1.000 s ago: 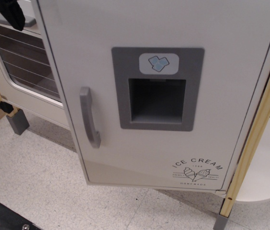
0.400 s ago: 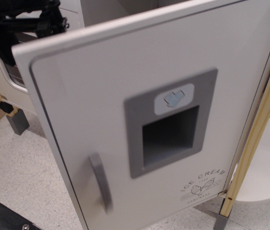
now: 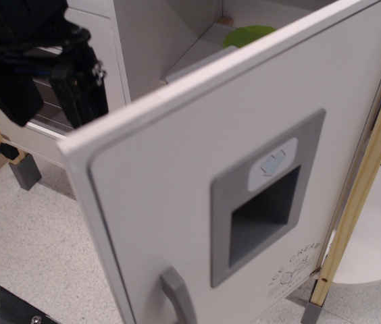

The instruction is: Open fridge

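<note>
A: Currently, what is the status of the fridge (image 3: 177,202)?

B: Door swung partly out at centre frame; interior shelf (image 3: 190,62) and 1 green item (image 3: 248,34) exposed. Judged partly complete; much swing left.

A: Counts?

B: 1 door, 1 handle (image 3: 179,295), 1 dispenser panel (image 3: 265,202). 1 hand (image 3: 75,81) behind the door's top-left edge; finger state cannot be told.
</note>
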